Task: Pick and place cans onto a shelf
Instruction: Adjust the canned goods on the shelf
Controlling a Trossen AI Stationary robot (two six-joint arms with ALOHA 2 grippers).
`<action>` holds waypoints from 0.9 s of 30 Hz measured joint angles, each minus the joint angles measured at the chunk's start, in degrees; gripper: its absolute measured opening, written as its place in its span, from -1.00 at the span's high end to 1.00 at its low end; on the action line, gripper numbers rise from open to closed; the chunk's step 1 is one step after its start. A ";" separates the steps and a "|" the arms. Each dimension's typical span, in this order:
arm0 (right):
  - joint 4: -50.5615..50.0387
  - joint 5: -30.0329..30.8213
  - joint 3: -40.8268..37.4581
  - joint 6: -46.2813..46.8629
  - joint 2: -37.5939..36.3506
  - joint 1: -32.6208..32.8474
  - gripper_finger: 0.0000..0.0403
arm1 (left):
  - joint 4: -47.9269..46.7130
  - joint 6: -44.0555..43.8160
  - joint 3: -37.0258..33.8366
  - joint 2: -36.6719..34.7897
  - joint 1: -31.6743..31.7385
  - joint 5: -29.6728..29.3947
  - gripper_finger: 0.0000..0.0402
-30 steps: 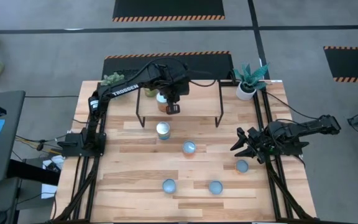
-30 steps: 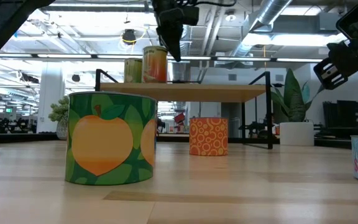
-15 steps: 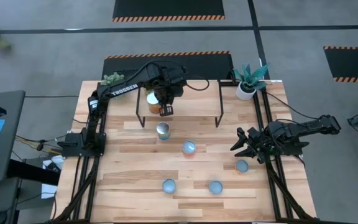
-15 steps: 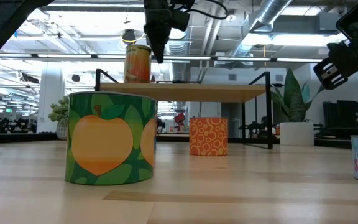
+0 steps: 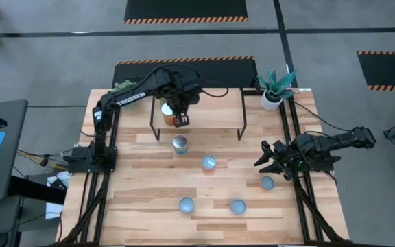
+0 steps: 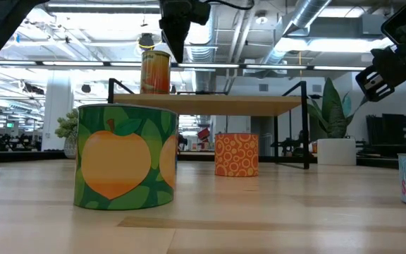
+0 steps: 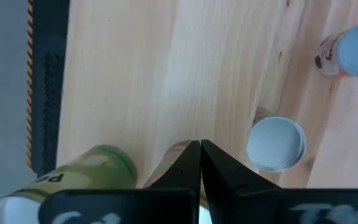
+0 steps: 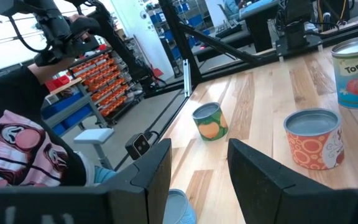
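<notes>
left gripper [image 5: 178, 120] fingers pressed together, empty, over the shelf [image 5: 211, 110]; two cans [image 6: 155, 71] stand there. retreat straight up, clear of them. right gripper [image 5: 266, 161] parted, idle at table edge.

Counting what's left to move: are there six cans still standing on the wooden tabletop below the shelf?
No, the high view shows five round-topped cans on the striped wooden tabletop.

Left arm stretched to table's far side, left gripper [image 5: 178, 120] pointing down, fingers [image 7: 189, 163] pressed together (empty). Right gripper [image 5: 261, 159] parked at right edge, fingers apart.
</notes>
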 joint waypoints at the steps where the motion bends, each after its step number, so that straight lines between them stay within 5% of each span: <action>1: -0.01 -0.01 0.00 0.01 0.00 0.00 0.10 | 0.00 0.00 0.00 -0.04 -0.11 -0.47 1.00; 27: 0.00 -0.04 0.00 0.04 0.00 0.04 0.10 | 0.02 -4.56 0.00 -0.41 -1.00 -4.79 1.00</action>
